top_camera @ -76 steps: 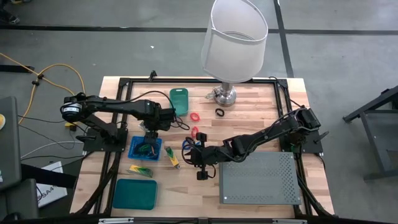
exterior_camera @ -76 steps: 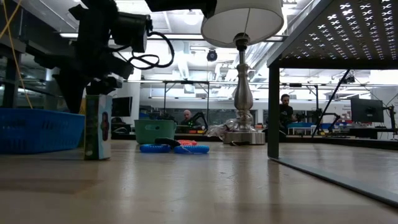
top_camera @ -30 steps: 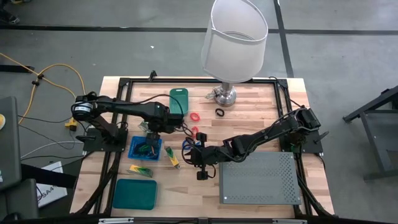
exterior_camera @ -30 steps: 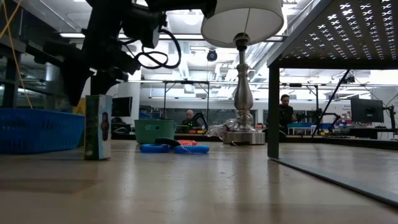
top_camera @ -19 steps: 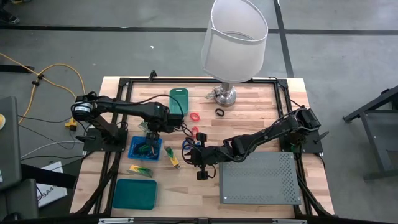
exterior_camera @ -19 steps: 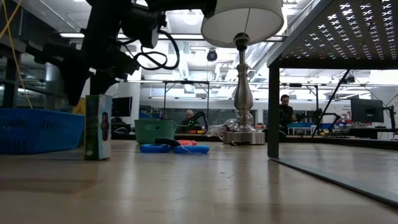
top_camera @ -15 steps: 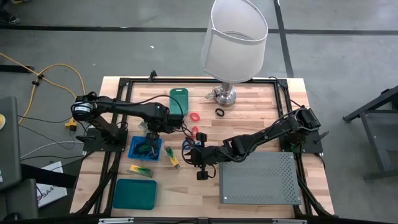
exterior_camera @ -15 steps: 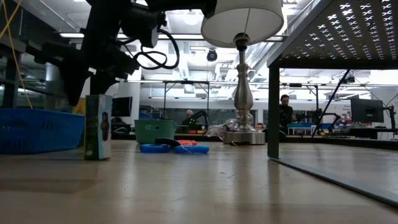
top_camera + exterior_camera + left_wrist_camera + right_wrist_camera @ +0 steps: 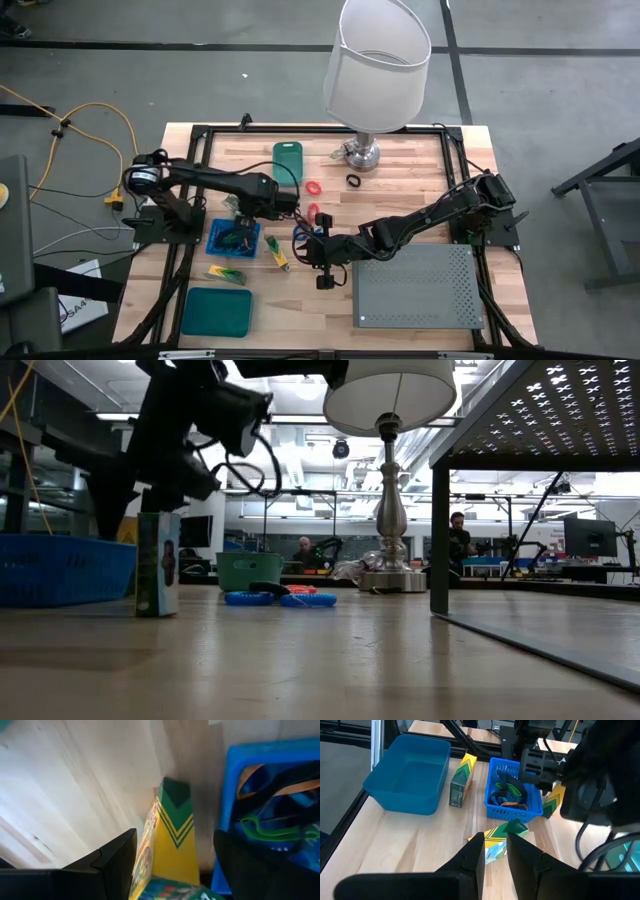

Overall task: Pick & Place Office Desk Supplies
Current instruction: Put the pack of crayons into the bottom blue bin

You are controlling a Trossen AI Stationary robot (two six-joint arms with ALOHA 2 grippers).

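**High view: both arms over the table**

We see the left gripper (image 9: 272, 208) hanging beside the blue basket (image 9: 216, 243), fingers spread wide and empty; its wrist camera looks down on an upright yellow-and-green box (image 9: 172, 840) just beside the basket wall. Loops lie inside that basket (image 9: 509, 794). Our right gripper (image 9: 494, 851) hovers over a lying yellow-and-green box (image 9: 496, 841), fingers slightly parted, holding nothing. Red rings (image 9: 313, 189) and a black ring (image 9: 353, 180) rest near the lamp base (image 9: 361, 154).
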